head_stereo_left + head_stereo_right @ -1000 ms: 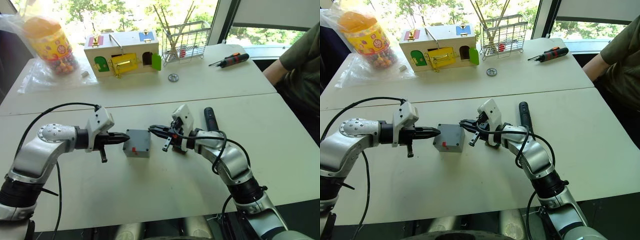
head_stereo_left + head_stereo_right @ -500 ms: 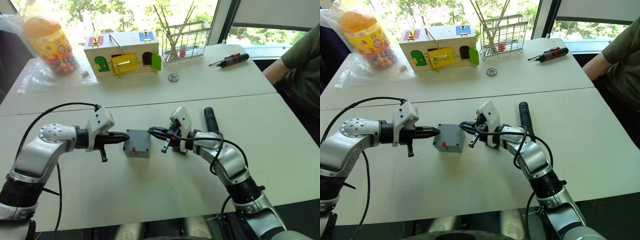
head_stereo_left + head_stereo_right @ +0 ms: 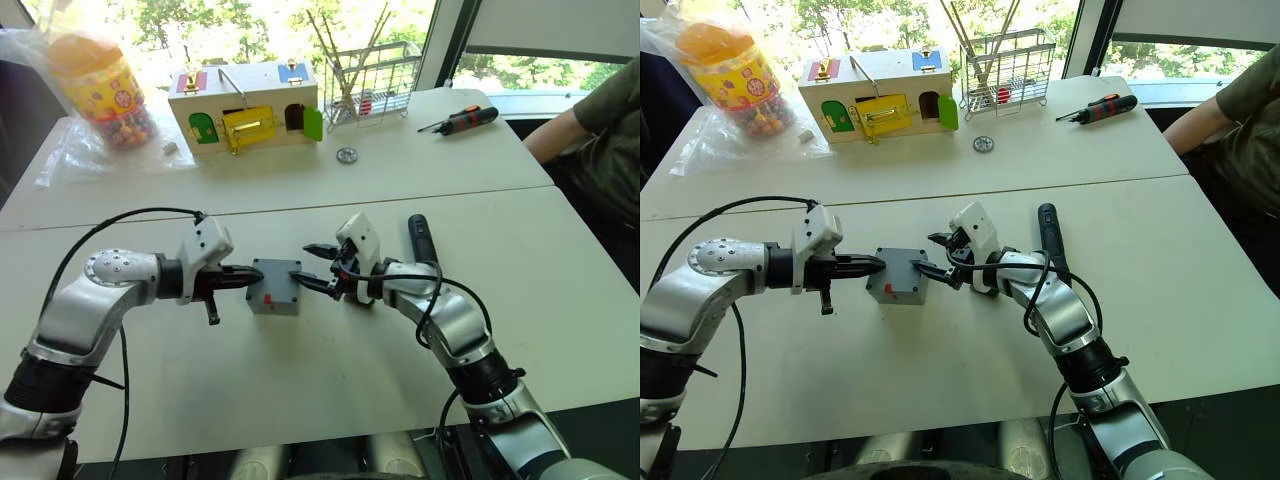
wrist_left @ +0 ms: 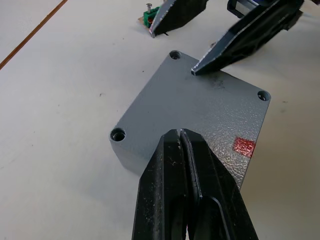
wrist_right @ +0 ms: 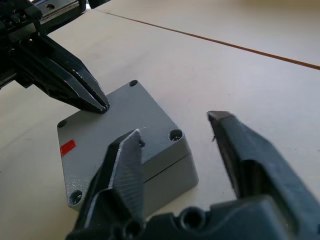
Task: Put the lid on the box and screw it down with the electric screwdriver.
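Grey lid [image 5: 111, 127] already seated on the box [image 3: 274, 287] at mid-table, braced by the clenched left gripper [image 3: 252, 279] while the spread-fingered, empty right gripper [image 3: 314, 267] squares the opposite edge, apparently aligning it for screwing.

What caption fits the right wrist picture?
Open right pincer reaches the lidded grey box, the shut left pincer touching its top.

The small square grey plastic box [image 4: 200, 117] is seen with a matt, finely grained skin, and the flat grey plastic lid [image 5: 120, 125] on it has the same speckled finish. The black fingers of the left gripper [image 4: 186, 165] look rough and slightly glossy. The cream table top [image 3: 300, 380] is smooth and matt. The black cylindrical electric screwdriver [image 3: 420, 240] seems to be matt plastic.
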{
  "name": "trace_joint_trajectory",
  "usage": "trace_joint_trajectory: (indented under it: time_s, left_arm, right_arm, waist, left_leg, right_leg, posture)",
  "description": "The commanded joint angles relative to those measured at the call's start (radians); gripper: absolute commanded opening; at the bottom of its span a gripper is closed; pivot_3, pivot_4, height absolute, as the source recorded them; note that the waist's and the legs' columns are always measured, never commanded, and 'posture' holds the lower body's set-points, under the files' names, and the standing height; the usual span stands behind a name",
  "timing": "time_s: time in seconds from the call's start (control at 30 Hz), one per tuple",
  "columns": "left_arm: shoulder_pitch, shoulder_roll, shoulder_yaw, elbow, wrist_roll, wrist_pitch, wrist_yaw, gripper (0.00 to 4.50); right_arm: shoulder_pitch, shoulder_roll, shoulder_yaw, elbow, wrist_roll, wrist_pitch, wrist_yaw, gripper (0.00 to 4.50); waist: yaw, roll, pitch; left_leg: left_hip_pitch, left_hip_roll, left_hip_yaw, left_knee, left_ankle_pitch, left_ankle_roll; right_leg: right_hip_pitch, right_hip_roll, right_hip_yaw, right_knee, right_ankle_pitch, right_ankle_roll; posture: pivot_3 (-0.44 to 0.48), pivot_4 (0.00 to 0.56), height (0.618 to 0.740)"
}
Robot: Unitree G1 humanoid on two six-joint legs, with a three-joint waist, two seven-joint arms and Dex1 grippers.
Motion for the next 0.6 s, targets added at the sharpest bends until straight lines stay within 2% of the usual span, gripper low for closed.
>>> trace_joint_trajectory:
  time_s: [0.03,0.07,0.13,0.2,0.3,0.33,0.43,0.53,0.6]
  left_arm:
    - [-0.040,-0.016,0.040,-0.007,-0.037,0.016,0.015,0.00]
    - [-0.051,-0.027,0.048,-0.009,-0.052,0.030,0.020,0.00]
    - [-0.090,-0.064,0.071,-0.023,-0.087,0.063,0.057,0.00]
    - [-0.125,-0.099,0.074,-0.044,-0.054,0.045,0.129,0.00]
    - [-0.159,-0.121,0.040,-0.073,-0.025,0.049,0.175,0.00]
    - [-0.172,-0.119,0.027,-0.086,-0.046,0.054,0.145,0.00]
    - [-0.208,-0.102,-0.014,-0.103,-0.101,0.081,0.049,0.00]
    - [-0.237,-0.078,-0.038,-0.103,-0.155,0.089,-0.068,0.00]
    - [-0.249,-0.065,-0.063,-0.108,-0.144,0.074,-0.100,0.00]
  right_arm:
    - [-0.040,0.002,-0.062,-0.070,0.032,0.019,-0.009,4.21]
    - [-0.047,-0.001,-0.085,-0.091,0.044,0.035,-0.017,4.21]
    - [-0.075,0.024,-0.215,-0.157,0.114,0.126,-0.098,4.21]
    - [-0.124,0.009,-0.356,-0.222,0.222,0.321,-0.149,4.21]
    - [-0.192,-0.117,-0.468,-0.277,0.351,0.628,-0.128,4.21]
    - [-0.219,-0.201,-0.477,-0.282,0.362,0.702,-0.108,4.36]
    - [-0.264,-0.416,-0.450,-0.264,0.390,0.819,-0.043,4.36]
    - [-0.320,-0.553,-0.396,-0.158,0.405,1.027,-0.031,4.36]
    - [-0.329,-0.667,-0.313,-0.094,0.496,1.073,0.029,4.36]
  waist:
    - [0.000,0.000,0.000]
    - [0.001,0.000,0.000]
    - [0.002,0.000,0.000]
    - [0.004,0.000,0.000]
    - [0.005,0.000,0.000]
    - [0.006,0.000,0.000]
    - [0.004,0.000,0.000]
    - [-0.004,0.000,0.000]
    - [-0.002,0.000,0.000]
  left_leg:
    - [0.000,0.000,0.000,0.000,0.000,0.000]
    - [0.000,0.000,0.000,0.000,0.000,0.000]
    - [0.000,0.000,0.000,0.000,0.000,0.000]
    - [-0.001,0.000,0.000,0.000,0.000,0.000]
    - [-0.001,-0.001,-0.001,0.002,0.000,0.000]
    - [-0.002,-0.001,-0.001,0.001,0.000,0.000]
    - [-0.003,-0.001,0.000,0.000,0.000,0.000]
    - [-0.004,0.000,0.002,0.000,0.000,0.000]
    - [-0.004,0.001,0.002,0.000,0.000,0.001]
  right_leg:
    - [0.000,0.000,0.000,0.000,0.000,0.000]
    - [0.000,0.000,0.000,0.000,0.000,0.000]
    - [0.000,0.000,0.000,0.000,0.000,0.000]
    - [0.000,0.000,0.000,0.000,0.000,0.000]
    - [0.000,0.000,0.000,0.000,0.000,0.000]
    - [0.000,-0.001,0.000,0.000,0.000,0.000]
    - [-0.001,-0.001,0.000,-0.001,0.000,0.000]
    - [-0.002,-0.002,0.000,-0.001,0.000,0.000]
    - [-0.003,-0.002,0.000,-0.001,0.000,0.000]
  posture:
    - [0.000,0.150,0.740]
    - [0.000,0.150,0.740]
    - [0.000,0.150,0.740]
    - [0.000,0.150,0.740]
    - [0.000,0.150,0.740]
    - [0.000,0.150,0.740]
    - [0.000,0.150,0.740]
    - [0.000,0.150,0.740]
    - [0.000,0.150,0.740]
